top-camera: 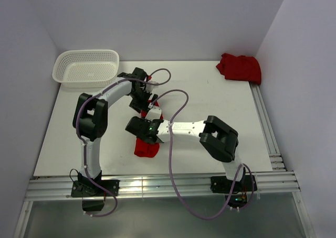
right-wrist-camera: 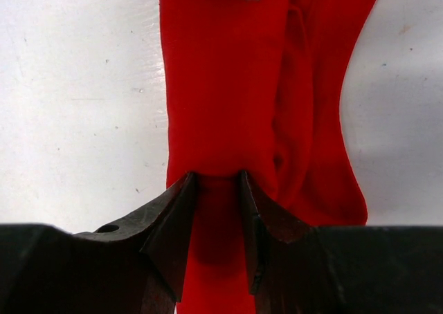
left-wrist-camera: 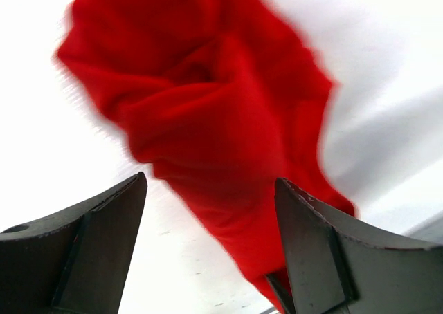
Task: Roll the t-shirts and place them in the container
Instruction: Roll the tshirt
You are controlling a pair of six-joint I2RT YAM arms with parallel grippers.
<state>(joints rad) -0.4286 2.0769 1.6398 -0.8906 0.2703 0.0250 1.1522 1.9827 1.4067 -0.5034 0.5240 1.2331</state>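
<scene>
A long, narrow bundle of red t-shirt (top-camera: 146, 147) lies mid-table, partly under both wrists. My right gripper (right-wrist-camera: 216, 176) is shut on a fold of this t-shirt (right-wrist-camera: 228, 86), the cloth pinched between its fingertips; from above the right gripper (top-camera: 135, 129) sits across the bundle's middle. My left gripper (left-wrist-camera: 211, 179) stands open just over the far end of the same t-shirt (left-wrist-camera: 208, 106), with cloth lying by its right finger (left-wrist-camera: 311, 245) but not clamped. From above the left gripper (top-camera: 145, 105) points down at it. A second t-shirt (top-camera: 240, 67) lies crumpled at the back right.
A white mesh basket (top-camera: 86, 66) stands at the back left corner. Metal rails (top-camera: 268, 128) run along the right and near table edges. The two wrists are close together over the middle, with cables looping above them.
</scene>
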